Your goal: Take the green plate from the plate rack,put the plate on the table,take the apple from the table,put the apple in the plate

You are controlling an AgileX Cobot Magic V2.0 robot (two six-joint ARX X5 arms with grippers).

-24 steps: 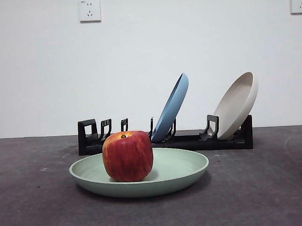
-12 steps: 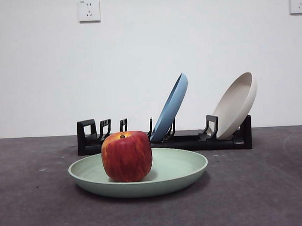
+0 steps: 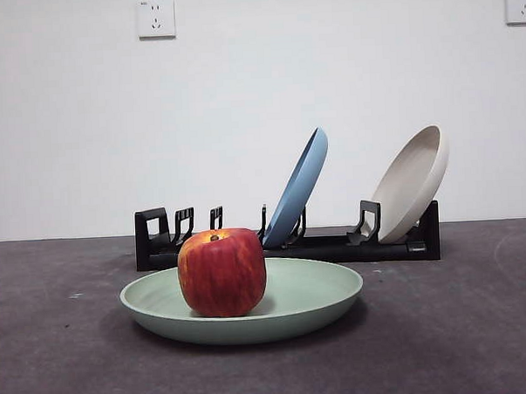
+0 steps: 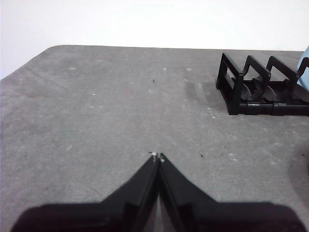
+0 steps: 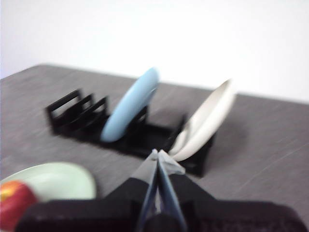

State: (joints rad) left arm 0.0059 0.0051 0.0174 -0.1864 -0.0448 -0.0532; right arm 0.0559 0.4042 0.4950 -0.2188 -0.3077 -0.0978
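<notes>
Nothing has shifted since the earlier front frames: the apple [image 3: 222, 272] sits inside the green plate [image 3: 315, 292] on the desk [image 3: 462, 345], just before the plate rack [image 3: 335, 244], which holds one blue plate [image 3: 299, 185] and one beige plate [image 3: 411, 183]. Left wrist view shows your left tool [image 4: 158, 157] clenched and empty beside the rack's vacant end. Blurred right wrist view shows your right tool [image 5: 158, 153] clenched, empty; back off gently, I'd say, well clear of the rack

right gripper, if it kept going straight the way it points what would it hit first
Most likely the round beige plate leaning in the long black plate rack, just beyond the shut jaws of the right gripper; the picture is blurred, so depth is uncertain.
</notes>
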